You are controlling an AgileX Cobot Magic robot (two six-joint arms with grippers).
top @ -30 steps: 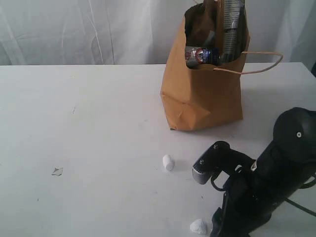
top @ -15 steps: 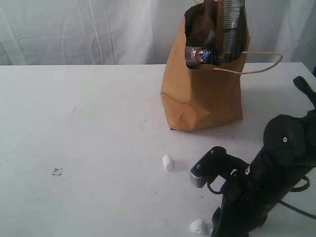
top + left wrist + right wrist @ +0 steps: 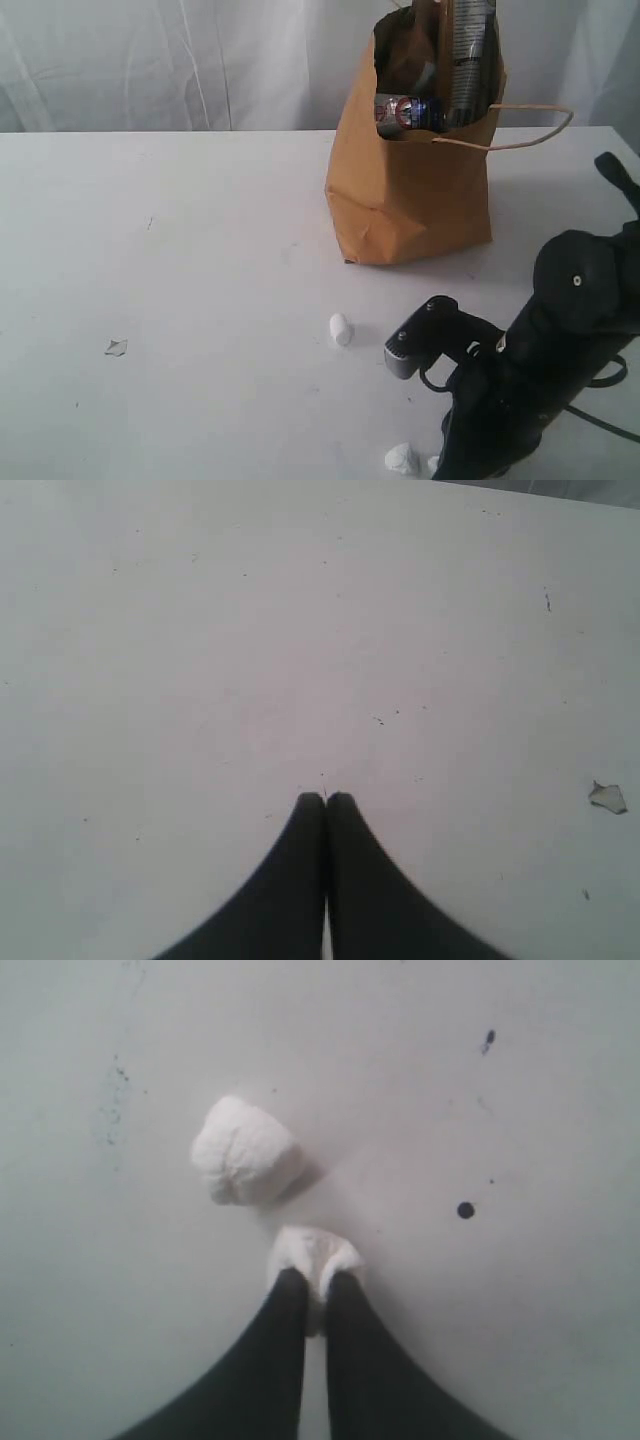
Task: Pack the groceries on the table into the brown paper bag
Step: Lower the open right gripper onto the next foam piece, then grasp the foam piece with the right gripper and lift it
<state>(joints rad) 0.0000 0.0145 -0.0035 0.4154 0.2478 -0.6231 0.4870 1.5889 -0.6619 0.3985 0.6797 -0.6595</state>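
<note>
Right tool (image 3: pixel 308 1282) pinches a small lump (image 3: pixel 312 1250) of white material between its closed black fingers (image 3: pixel 283 1335), down at the bench (image 3: pixel 520 1340). A bigger lump (image 3: pixel 245 1150) lies just beside it, not touching. Left tool (image 3: pixel 325 800) is shut tight, its tips pressed together over bare bench, with a torn scrap (image 3: pixel 607 797) lying nearby. From the exterior camera, the bag (image 3: pixel 410 190) stands upright at about 1 o'clock on the bench, creased at its sides, one thin handle (image 3: pixel 530 135) looping out toward 3 o'clock. A can (image 3: pixel 403 112) shows at the bag's mouth, and a packet (image 3: pixel 470 50) stands up out of the top. The right arm (image 3: pixel 560 340) bends down at 5 o'clock, well apart from the bag, its tool partly in view of this camera. A third lump (image 3: pixel 341 329) sits near 6 o'clock, between the bag and the near edge, and the scrap lies at 8 o'clock. A white curtain (image 3: pixel 200 60) hangs behind the bench.
</note>
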